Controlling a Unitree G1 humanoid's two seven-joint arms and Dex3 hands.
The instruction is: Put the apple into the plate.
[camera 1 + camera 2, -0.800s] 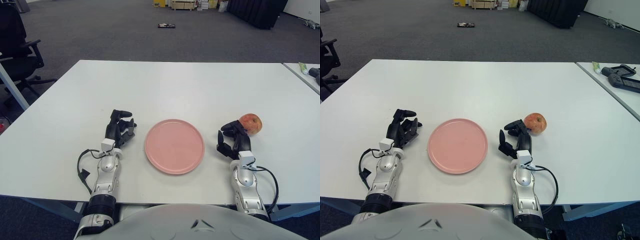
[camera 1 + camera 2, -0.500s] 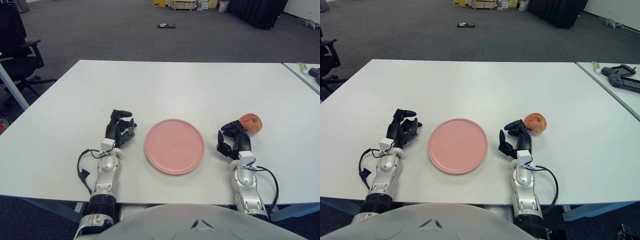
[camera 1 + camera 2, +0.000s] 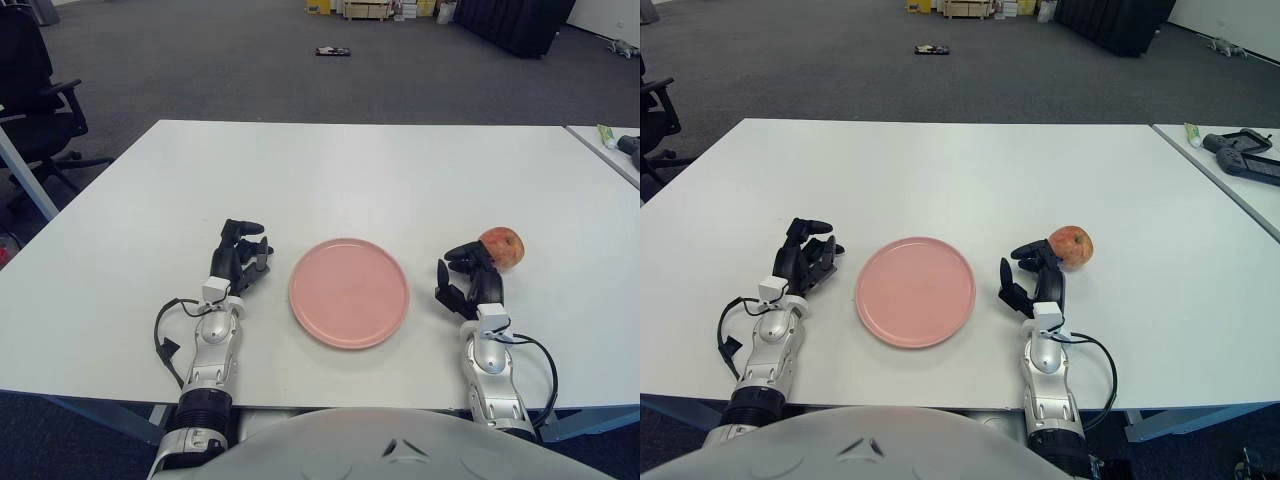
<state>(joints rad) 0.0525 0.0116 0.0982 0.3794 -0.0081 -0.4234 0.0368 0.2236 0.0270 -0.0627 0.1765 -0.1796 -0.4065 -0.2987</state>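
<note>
A red-yellow apple (image 3: 502, 246) sits on the white table (image 3: 350, 170), to the right of a round pink plate (image 3: 349, 292) that lies empty in the middle front. My right hand (image 3: 468, 281) rests on the table just left of and in front of the apple, fingers loosely curled and holding nothing, its fingertips close to the apple. My left hand (image 3: 238, 258) lies parked on the table left of the plate, fingers relaxed and empty.
A second table at the far right carries a dark device (image 3: 1240, 155) and a small tube (image 3: 1192, 133). An office chair (image 3: 35, 90) stands at the far left, beyond the table's edge.
My right hand has shifted very slightly to the right, toward the apple. The apple, the plate and my left hand have not moved.
</note>
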